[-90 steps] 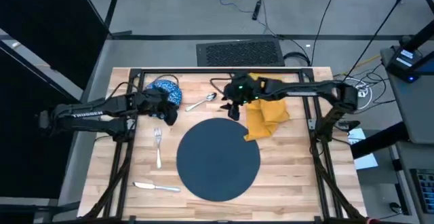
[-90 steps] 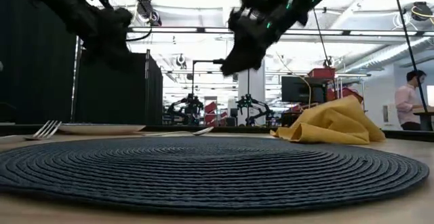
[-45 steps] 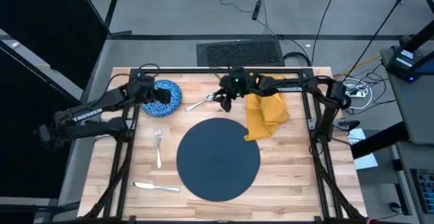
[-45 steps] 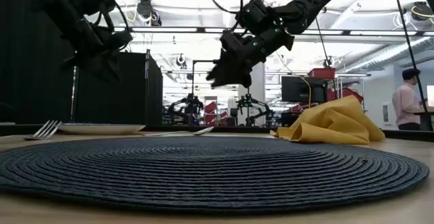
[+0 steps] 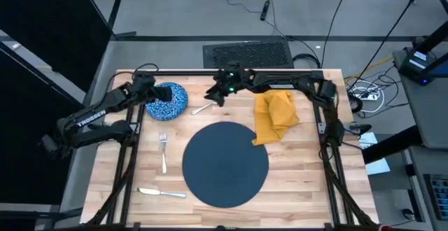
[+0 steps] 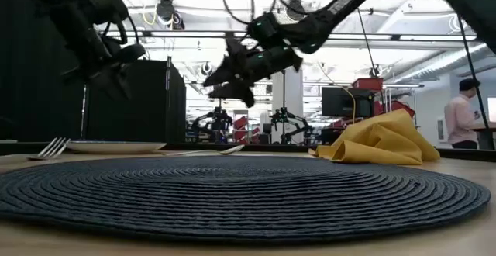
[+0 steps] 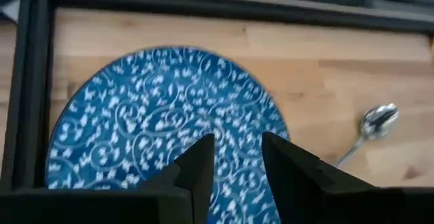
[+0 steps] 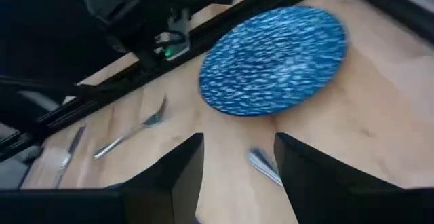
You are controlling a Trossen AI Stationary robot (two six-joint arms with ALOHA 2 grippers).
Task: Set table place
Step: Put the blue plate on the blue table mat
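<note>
A blue-and-white patterned plate stands at the table's far left. My left gripper hovers open over its far-left part. A silver spoon lies right of the plate. My right gripper is open and hangs in the air above it. The mustard-yellow napkin lies crumpled at the far right. A large dark slate-blue round mat with woven rings fills the middle. A fork lies left of it and a knife lies near the front left.
A black metal frame runs along the table's far edge and down both sides. Bare planks show between the mat and the plate, and right of the mat. A person stands in the room far behind.
My left gripper has gone from the plate's near right side toward the table's far left, across the plate. My right gripper has swung from beside the napkin toward the table's left and far edge, ending over the spoon. Nothing on the table has moved.
</note>
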